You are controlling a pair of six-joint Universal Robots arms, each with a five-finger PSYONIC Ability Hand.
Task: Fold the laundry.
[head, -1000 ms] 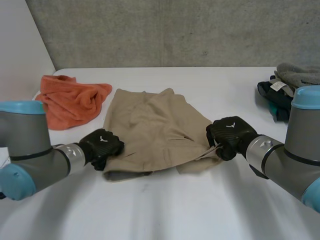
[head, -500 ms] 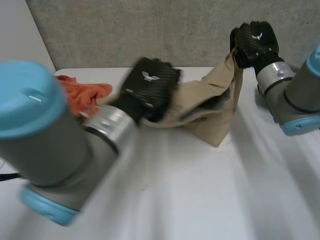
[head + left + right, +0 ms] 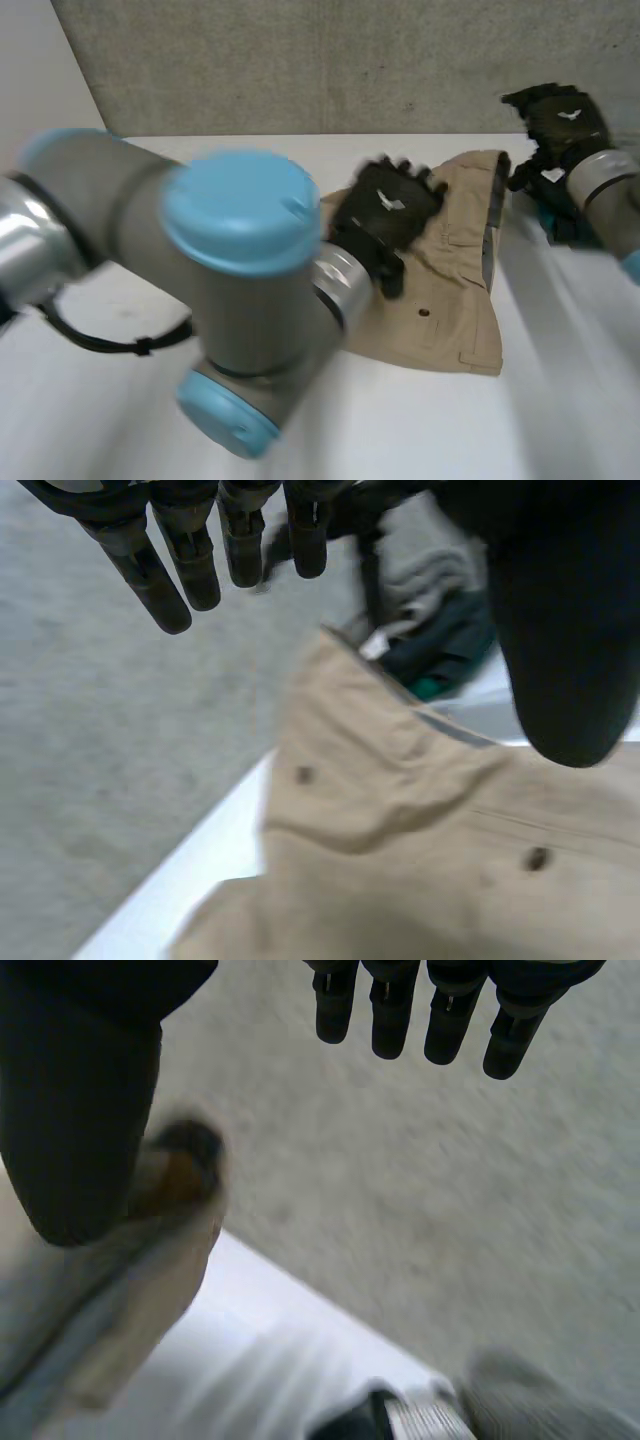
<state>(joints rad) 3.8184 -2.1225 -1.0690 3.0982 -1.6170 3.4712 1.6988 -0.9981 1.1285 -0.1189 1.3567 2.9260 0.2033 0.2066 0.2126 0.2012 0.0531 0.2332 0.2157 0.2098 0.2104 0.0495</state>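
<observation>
Presently: one pair of tan shorts (image 3: 455,300), lying on the white table (image 3: 400,430) (two dark buttons showing). My left hand (image 3: 388,205) hovers over them, fingers spread, grasping nothing. My right hand (image 3: 562,118), fingers straight and empty, is probably above the dark clothes pile (image 3: 430,650).

The left arm (image 3: 240,270) covered the near left part of the shorts (image 3: 455,300) and much of the table (image 3: 420,430); the left hand (image 3: 388,212) hid their middle. The right hand (image 3: 562,118) stood before a dark pile (image 3: 550,210), most of it hidden, and its arm ran off the edge. In the left wrist view the left thumb (image 3: 565,630) blocked part of the shorts and pile, and the shorts were cut by the edge. In the right wrist view the right thumb (image 3: 80,1110) overlapped the shorts; whether they touched could not be told. A grey and dark shape (image 3: 480,1410) on the table, cut by the edge, was too smeared to name.
</observation>
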